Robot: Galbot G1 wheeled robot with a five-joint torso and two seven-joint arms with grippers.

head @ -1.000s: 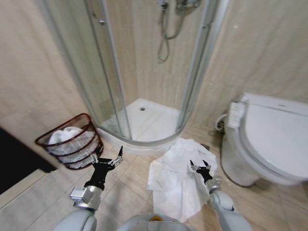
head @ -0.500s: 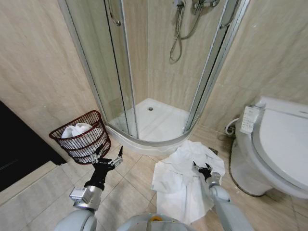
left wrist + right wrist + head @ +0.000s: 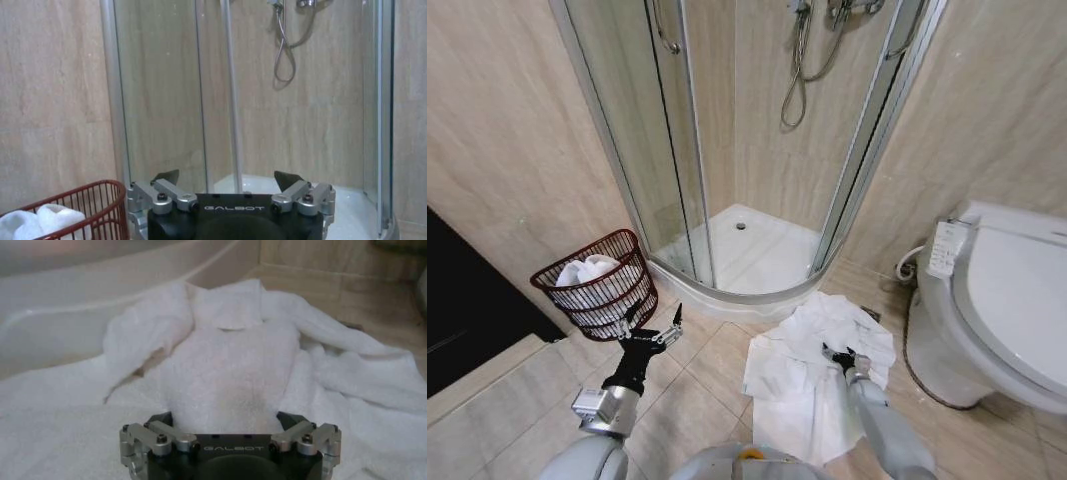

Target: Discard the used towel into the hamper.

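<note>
The used towel [image 3: 812, 375] lies crumpled and white on the tiled floor in front of the shower; a raised fold of the towel [image 3: 230, 370] fills the right wrist view. My right gripper [image 3: 840, 356] is down on it, open, with that fold standing between its spread fingers [image 3: 159, 418]. The hamper [image 3: 599, 290], a dark red wire basket holding white cloth, stands by the left wall. My left gripper [image 3: 655, 325] hovers open and empty just right of the hamper, whose rim [image 3: 87, 197] shows beside the gripper [image 3: 227, 176] in the left wrist view.
A curved glass shower enclosure [image 3: 757, 150] with a white tray [image 3: 747, 250] stands straight ahead. A white toilet [image 3: 1002, 300] sits at the right, close to the towel. A dark doorway [image 3: 467, 310] opens at the left. Bare floor tiles [image 3: 697, 370] lie between hamper and towel.
The head camera turned left, shifting the whole picture. My right gripper has reached forward and sunk into the towel. The left arm has kept its place.
</note>
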